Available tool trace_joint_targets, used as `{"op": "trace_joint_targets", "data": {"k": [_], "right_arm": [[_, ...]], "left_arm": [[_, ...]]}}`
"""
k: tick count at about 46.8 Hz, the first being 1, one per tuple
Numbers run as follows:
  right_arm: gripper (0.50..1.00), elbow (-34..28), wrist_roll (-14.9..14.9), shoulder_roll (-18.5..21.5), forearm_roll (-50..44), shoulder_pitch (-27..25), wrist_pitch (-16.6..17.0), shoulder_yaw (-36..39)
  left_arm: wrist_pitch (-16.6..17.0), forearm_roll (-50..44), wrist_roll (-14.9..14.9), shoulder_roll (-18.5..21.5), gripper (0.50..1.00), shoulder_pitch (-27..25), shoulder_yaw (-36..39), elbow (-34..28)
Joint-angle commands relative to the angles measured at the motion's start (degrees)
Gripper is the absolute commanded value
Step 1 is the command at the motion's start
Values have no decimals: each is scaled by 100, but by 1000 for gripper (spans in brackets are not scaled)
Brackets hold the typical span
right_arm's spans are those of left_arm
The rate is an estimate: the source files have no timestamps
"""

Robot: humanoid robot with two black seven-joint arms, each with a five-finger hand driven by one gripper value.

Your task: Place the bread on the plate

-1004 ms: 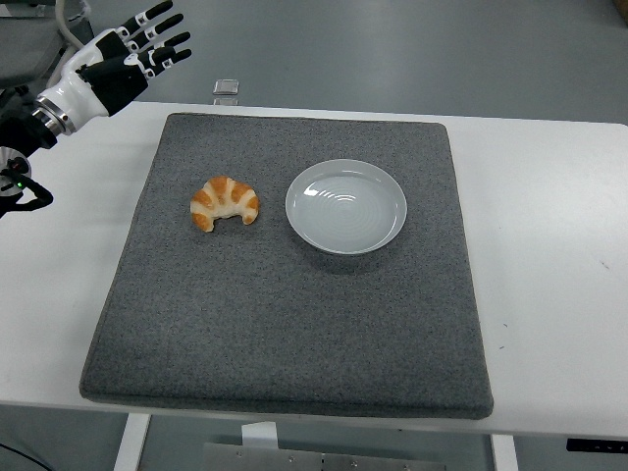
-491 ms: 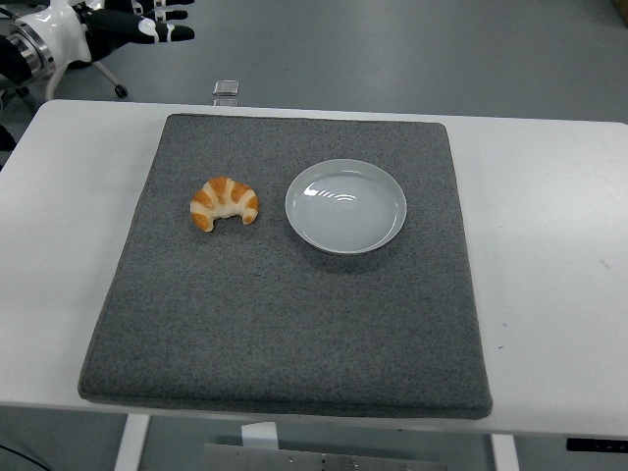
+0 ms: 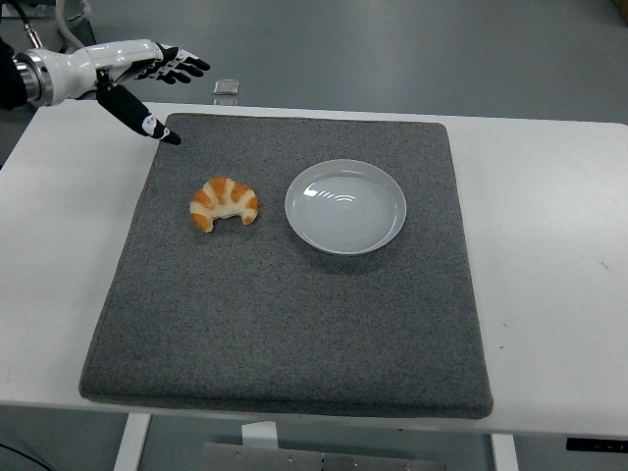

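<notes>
The bread (image 3: 225, 203) is a little croissant, curved like a moon, with golden brown and pale stripes across its puffy back. It lies on a big gray mat (image 3: 285, 334) that looks rough and fuzzy, like felt, with soft rounded corners. Just beside the bread, on its right side, sits the plate (image 3: 345, 206). The plate is round, smooth and shiny, pale gray-white, with faint rings in its middle. Bread and plate are near each other but not touching.

The mat covers most of the smooth white counter (image 3: 549, 245). The left hand (image 3: 137, 80) hangs over the far left corner, well apart from the bread. It is white and black, with its fingers spread out straight and its thumb pointing down at the mat's corner. It holds nothing.

A small clear square thing (image 3: 227, 87) sits at the counter's far edge.
</notes>
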State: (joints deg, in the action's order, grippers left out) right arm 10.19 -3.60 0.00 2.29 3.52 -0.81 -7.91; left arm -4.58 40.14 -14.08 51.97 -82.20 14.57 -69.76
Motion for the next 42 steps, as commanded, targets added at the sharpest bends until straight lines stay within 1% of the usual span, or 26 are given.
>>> {"op": "trace_joint_targets", "data": {"k": [1,3,6,9,15,19,21,27,31,42], "right_arm": [[930,0,-1,0,0,0,2,0],[930,0,-1,0,0,0,2,0],[930,0,-1,0,0,0,2,0],[930,0,-1,0,0,0,-7,0],[930,0,-1,0,0,0,-7,0],[930,0,-1,0,0,0,-7,0],[930,0,-1,0,0,0,-7,0],[930,0,-1,0,0,0,-7,-9],[930,0,-1,0,0,0,-7,-9],[930,0,-1,0,0,0,-7,0]], "left_arm": [[299,266,-33,-29,986,353,-42,-11],[396,275,-60,-56,988,512,-68,-11],[431,267,-130,-108,988,749,-182,-11],[458,223,-157,-301,988,1012,-332,-11],[493,284,-165,-442,988,1426,-797,15],[502,302,-165,-662,988,1654,-982,59],[528,310,-165,-732,988,1742,-1000,103],[774,328,-165,-926,988,1918,-983,252],[862,398,-227,-1014,988,2024,-982,331],[1187,565,-578,-1295,986,2279,-991,718]]}}
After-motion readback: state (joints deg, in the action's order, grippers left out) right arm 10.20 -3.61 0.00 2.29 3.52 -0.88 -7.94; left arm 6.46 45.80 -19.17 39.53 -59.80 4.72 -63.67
